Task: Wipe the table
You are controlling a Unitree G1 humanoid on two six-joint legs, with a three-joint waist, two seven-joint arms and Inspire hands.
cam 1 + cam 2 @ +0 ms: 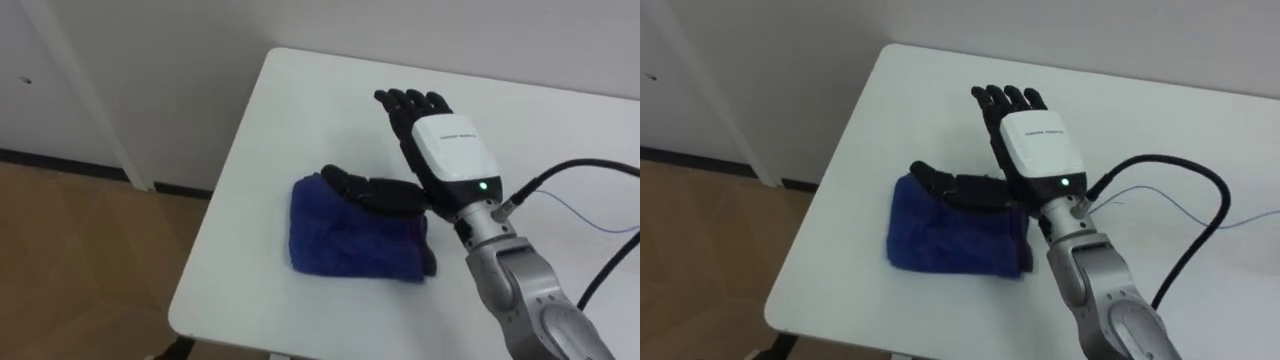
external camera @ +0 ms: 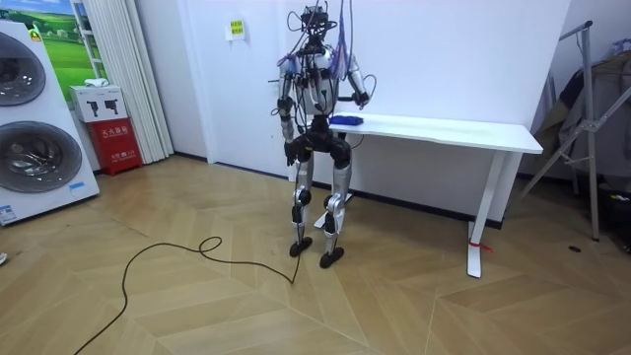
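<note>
White plaster wall (image 1: 150, 60) runs behind a white table (image 1: 300, 90) whose top is smooth and matt, with a rounded corner; a dark skirting strip (image 1: 60, 165) meets a wooden floor (image 1: 80, 270) laid in a herringbone pattern.

On the tabletop, toward its left end, lies a blue cloth (image 1: 340, 245); it is thick and fluffy, folded into a rough rectangle with soft, rounded edges.

The right hand (image 1: 450, 150) reaches in from the lower right on a grey metal forearm; its back is a glossy white plate with a small green light near the wrist, facing up, so the palm faces the table. Its black fingers (image 1: 410, 105) are stretched out straight and close together, pointing toward the wall over bare tabletop; the thumb (image 1: 385, 192) is spread wide to the side and is held above the far edge of the cloth. The hand is fully opened and grips nothing; the palm is held clear of the table.

From the room view, the robot stands upright at the table's end on the room view's left, with the left hand (image 2: 290, 150) hanging by its hip; round-doored washing machines (image 2: 30, 158), a red box (image 2: 116, 146) and a pale pleated curtain (image 2: 123, 79) stand further along that side.
</note>
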